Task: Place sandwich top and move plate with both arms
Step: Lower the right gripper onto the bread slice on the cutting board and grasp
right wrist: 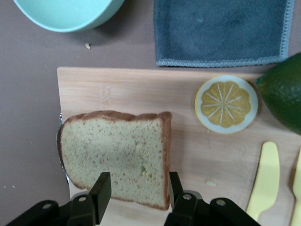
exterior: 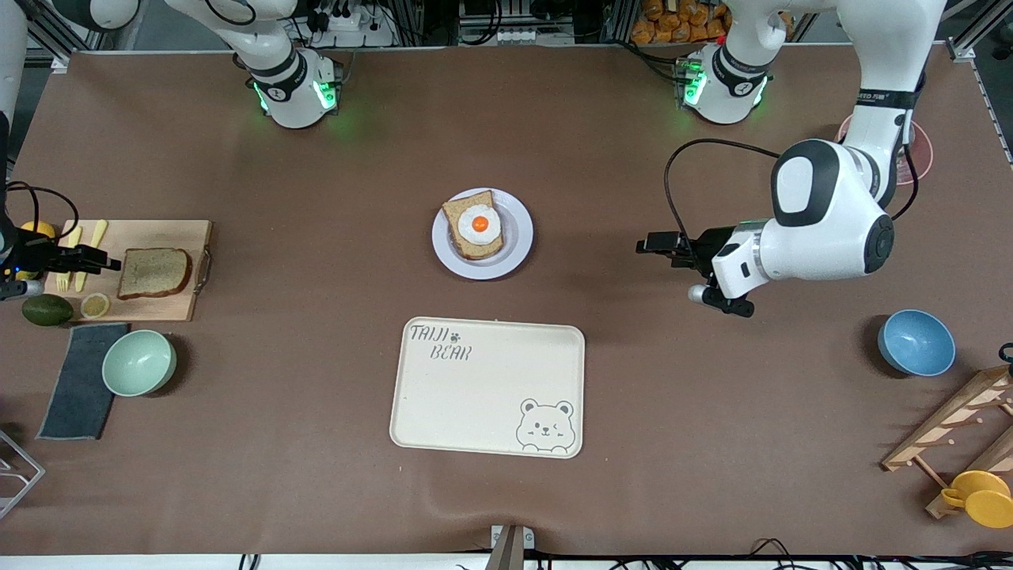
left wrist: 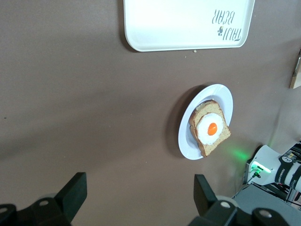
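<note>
The sandwich top (exterior: 154,272), a plain brown slice, lies flat on a wooden board (exterior: 158,233) at the right arm's end of the table. My right gripper (exterior: 111,260) hangs open low over the slice's end. In the right wrist view one finger (right wrist: 101,188) is over the slice (right wrist: 117,157) and the other stands at its crust; the gripper (right wrist: 138,188) holds nothing. The plate (exterior: 518,237) sits mid-table and bears a bread slice with a fried egg (exterior: 475,226). My left gripper (exterior: 657,244) is open and empty over bare table beside the plate (left wrist: 188,136), toward the left arm's end.
The cream bear tray (exterior: 487,388) lies nearer the camera than the plate. On and by the board are a lemon slice (exterior: 95,305), yellow cutlery (exterior: 87,245), an avocado (exterior: 46,309), a mint bowl (exterior: 138,362) and a grey cloth (exterior: 79,380). A blue bowl (exterior: 916,342) and a wooden rack (exterior: 950,427) stand at the left arm's end.
</note>
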Motion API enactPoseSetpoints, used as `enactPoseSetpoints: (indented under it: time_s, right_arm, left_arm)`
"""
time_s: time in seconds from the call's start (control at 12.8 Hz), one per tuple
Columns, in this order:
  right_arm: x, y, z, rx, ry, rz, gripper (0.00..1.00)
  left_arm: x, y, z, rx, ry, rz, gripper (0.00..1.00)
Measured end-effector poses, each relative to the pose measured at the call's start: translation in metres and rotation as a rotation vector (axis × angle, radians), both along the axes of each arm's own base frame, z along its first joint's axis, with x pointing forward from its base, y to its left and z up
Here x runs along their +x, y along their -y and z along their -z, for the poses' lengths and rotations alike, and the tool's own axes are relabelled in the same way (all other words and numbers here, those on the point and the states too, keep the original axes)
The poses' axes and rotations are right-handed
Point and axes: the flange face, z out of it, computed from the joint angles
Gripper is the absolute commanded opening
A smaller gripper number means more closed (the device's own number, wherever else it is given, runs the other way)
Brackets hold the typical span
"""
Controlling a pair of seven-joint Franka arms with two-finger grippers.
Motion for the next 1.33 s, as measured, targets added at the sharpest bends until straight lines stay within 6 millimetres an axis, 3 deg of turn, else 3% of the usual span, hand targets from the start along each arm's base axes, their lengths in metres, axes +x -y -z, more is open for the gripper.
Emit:
enactPoseSetpoints:
  time_s: [0.23,0.47,0.7,0.78,1.17,1.33]
  right_arm:
    - [-0.006,0.010,0.026,0.029,0.031,-0.015,0.51]
    - [-0.007,0.014,0.037,0.020,0.035,-0.024,0.46]
    - [-0.011,0.020,0.041,0.027,0.043,-0.028,0.28]
    - [-0.013,0.021,0.042,0.028,0.044,-0.032,0.27]
    - [-0.014,0.021,0.049,0.043,0.051,-0.009,0.36]
    - [-0.015,0.022,0.050,0.044,0.051,-0.005,0.33]
  left_arm:
    - [0.001,0.000,0.005,0.001,-0.004,-0.002,1.00]
    - [0.002,0.000,0.008,0.003,-0.001,-0.006,1.00]
    - [0.002,0.000,0.010,0.004,-0.001,-0.008,1.00]
    - [0.002,0.000,0.010,0.004,-0.001,-0.008,1.00]
    - [0.003,-0.001,0.010,0.005,0.001,-0.010,1.00]
    - [0.003,-0.001,0.010,0.004,0.003,-0.008,1.00]
